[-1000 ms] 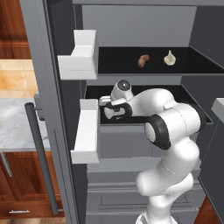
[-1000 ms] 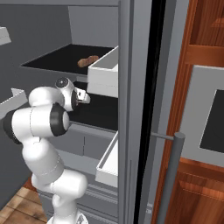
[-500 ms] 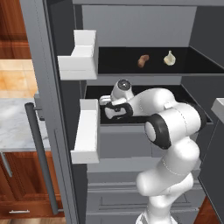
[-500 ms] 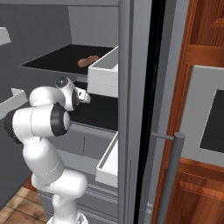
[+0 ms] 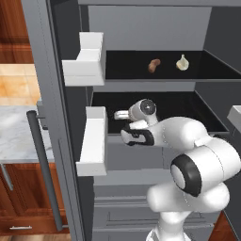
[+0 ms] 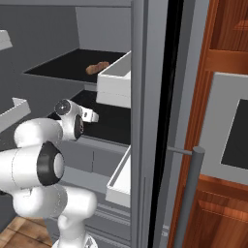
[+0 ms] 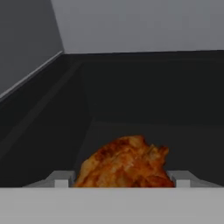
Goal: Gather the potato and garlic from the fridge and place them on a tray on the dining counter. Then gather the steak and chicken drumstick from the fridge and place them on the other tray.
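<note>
The fridge [image 5: 52,94] stands open. On its upper shelf lie a brown potato [image 5: 154,65] [image 6: 97,68] and, to its right, the off-white garlic [image 5: 182,62]. My arm reaches in over the lower black shelf [image 5: 188,110]. In the hand view a browned chicken drumstick [image 7: 124,164] lies on that shelf between my gripper's [image 7: 122,180] two fingertips [image 7: 63,178], which press against its sides. The gripper is shut on it. The steak and the trays are out of view.
White door bins [image 5: 84,61] [image 5: 93,141] hang on the open left door, and another bin [image 6: 116,85] on the right door is close to my arm. A marble-topped counter [image 5: 14,136] lies left of the fridge. Wood cabinets [image 6: 227,121] stand to the right.
The jaws have narrowed onto the chicken drumstick. The arm has moved, and the food on the upper shelf has stayed where it was.
</note>
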